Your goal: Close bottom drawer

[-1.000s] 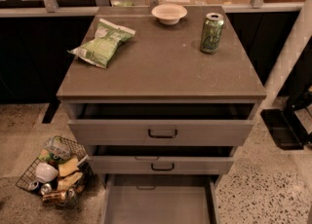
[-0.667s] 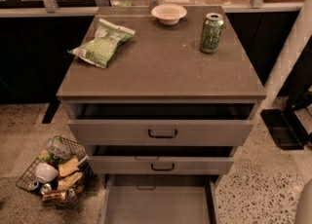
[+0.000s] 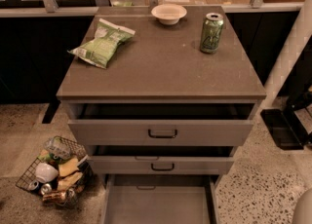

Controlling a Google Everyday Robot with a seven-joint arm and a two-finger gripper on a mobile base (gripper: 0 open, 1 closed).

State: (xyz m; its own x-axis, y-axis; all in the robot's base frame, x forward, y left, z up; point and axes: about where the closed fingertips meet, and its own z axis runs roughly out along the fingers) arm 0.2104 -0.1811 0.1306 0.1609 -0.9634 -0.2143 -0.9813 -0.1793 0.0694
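Note:
The bottom drawer (image 3: 158,203) of the grey cabinet (image 3: 161,67) is pulled far out. Its plain grey interior shows at the bottom edge of the camera view, and its front is cut off below the frame. Above it, the middle drawer (image 3: 161,166) is out a little and the top drawer (image 3: 161,133) is out somewhat more; each has a black loop handle. Only a pale rounded part of my gripper (image 3: 304,209) shows, in the bottom right corner, to the right of the bottom drawer and apart from it.
On the cabinet top lie a green chip bag (image 3: 103,43), a white bowl (image 3: 168,13) and a green can (image 3: 211,33). A wire basket (image 3: 52,172) of trash stands on the floor at left. A black mat (image 3: 282,128) lies at right.
The pale rounded part has come into the bottom right corner. The drawers and the things on the cabinet top have not moved.

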